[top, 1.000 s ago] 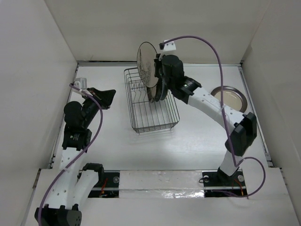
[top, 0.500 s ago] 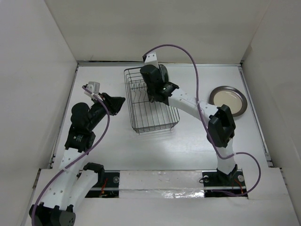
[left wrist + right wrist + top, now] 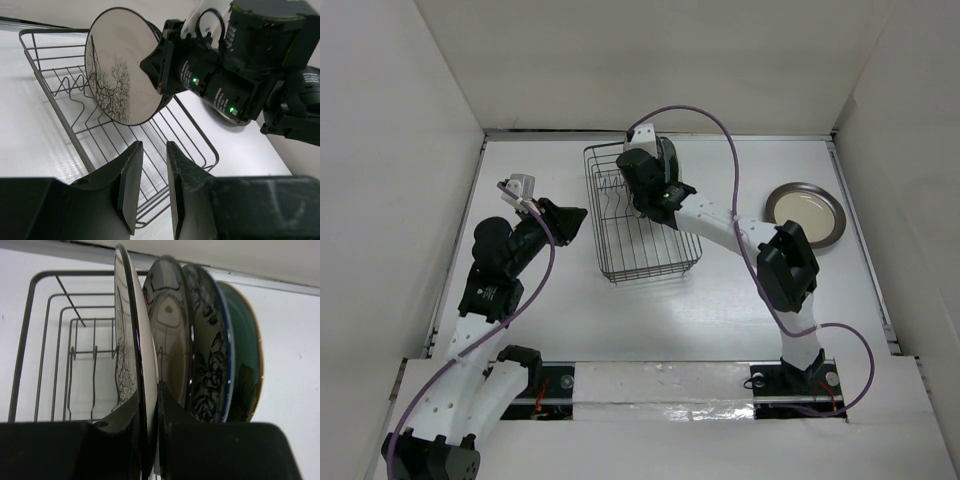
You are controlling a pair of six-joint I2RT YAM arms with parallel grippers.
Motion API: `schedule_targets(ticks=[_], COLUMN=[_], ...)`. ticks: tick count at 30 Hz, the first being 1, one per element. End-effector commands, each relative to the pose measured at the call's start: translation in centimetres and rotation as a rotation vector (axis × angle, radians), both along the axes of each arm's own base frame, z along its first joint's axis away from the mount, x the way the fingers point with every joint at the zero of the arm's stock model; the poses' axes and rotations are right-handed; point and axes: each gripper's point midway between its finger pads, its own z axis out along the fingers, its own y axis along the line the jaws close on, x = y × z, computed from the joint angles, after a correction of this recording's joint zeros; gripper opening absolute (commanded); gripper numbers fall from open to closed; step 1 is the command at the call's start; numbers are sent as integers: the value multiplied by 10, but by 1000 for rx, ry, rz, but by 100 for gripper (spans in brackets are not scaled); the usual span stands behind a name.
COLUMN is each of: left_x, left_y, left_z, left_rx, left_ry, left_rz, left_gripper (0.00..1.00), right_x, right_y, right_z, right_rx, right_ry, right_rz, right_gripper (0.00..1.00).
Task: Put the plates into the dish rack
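My right gripper (image 3: 149,390) is shut on the rim of a cream plate with a dark branch-patterned edge (image 3: 131,335), held upright among the tines of the dark wire dish rack (image 3: 650,262). Right behind it stand a dark-rimmed cream plate (image 3: 170,325), a blue-floral plate (image 3: 207,355) and a pale green plate (image 3: 245,365). The left wrist view shows the held plate (image 3: 117,70) inside the rack (image 3: 55,75). My left gripper (image 3: 575,218) hovers left of the rack, slightly open and empty (image 3: 154,144). A grey-brown rimmed beige plate (image 3: 805,212) lies flat at the right.
White walls enclose the table on three sides. The right arm (image 3: 740,225) stretches across the rack from the right, and its wrist hides the racked plates in the top view. The near half of the rack holds no plates.
The right arm has lowered the patterned plate from above the rack's far end down between the tines. The left gripper moved a little toward the rack, then held.
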Motion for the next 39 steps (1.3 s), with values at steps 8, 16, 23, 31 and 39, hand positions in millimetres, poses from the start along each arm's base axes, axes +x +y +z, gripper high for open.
schedule_targets(ticks=[8,16,23,31,39], left_x=[-1,-2,-1,0,-3], left_y=[-2,-1,-2,0,0], left_z=[18,21,20,20,24], left_rx=[-2,-3,-5,0,-6], left_ry=[-62,-74,-69,-67,-79], left_rz=[-15,-9,-12,0,-4], left_gripper=[23,24,24,24,0], right_x=[0,-1,0,-21,-46], right_y=[20,22,21,14,-127], right_z=[14,22,48,106,138], right_rx=[207,220,236,309,546], right_ry=[-54,-54,-97,-174,-295], right_rz=[11,23,30,85,-67], right_gripper=[0,36,54,57,0])
